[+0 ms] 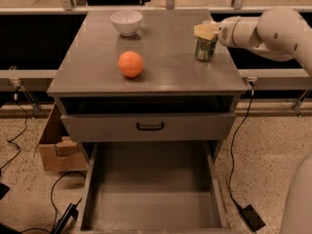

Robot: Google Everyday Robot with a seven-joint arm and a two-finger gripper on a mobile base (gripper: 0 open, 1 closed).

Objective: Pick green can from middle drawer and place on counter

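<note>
The green can (pixel 205 48) stands upright on the right side of the counter (pixel 168 69), near its right edge. My gripper (pixel 205 31) reaches in from the right and sits over the can's top, its pale fingers opening around the can's upper part. The can's silver top is hidden by the fingers. The middle drawer (pixel 153 191) is pulled out at the bottom of the view, with a bare grey floor.
An orange ball (pixel 130 64) lies left of centre on the counter and a white bowl (pixel 126 22) stands at the back. A drawer front with a black handle (pixel 150 126) is above the open drawer. A cardboard box (pixel 56 149) and cables lie on the floor.
</note>
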